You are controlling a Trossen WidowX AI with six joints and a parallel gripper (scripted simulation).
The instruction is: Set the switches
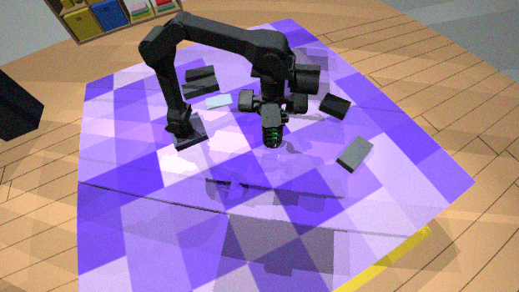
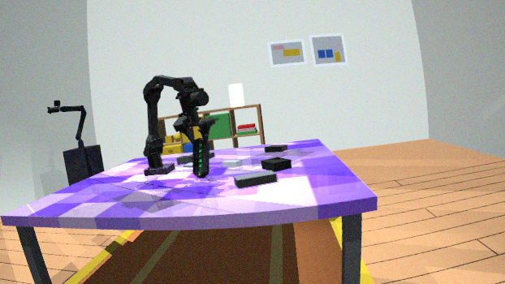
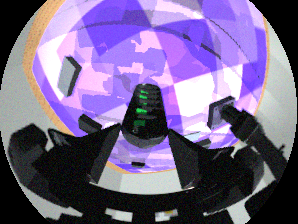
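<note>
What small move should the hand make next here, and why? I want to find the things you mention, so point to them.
Probably a slow wrist turn to bring the underside label into a camera's view: the controller unit point(image 1: 272, 135) point(image 2: 200, 158) point(image 3: 144, 117) hangs end-down between the hand's fingers, with its switch side showing and no label visible.

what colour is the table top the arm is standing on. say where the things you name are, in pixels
Purple, lilac and white patches point(image 1: 142, 183) point(image 2: 227, 203) point(image 3: 195, 65), clearest from the top.
</note>
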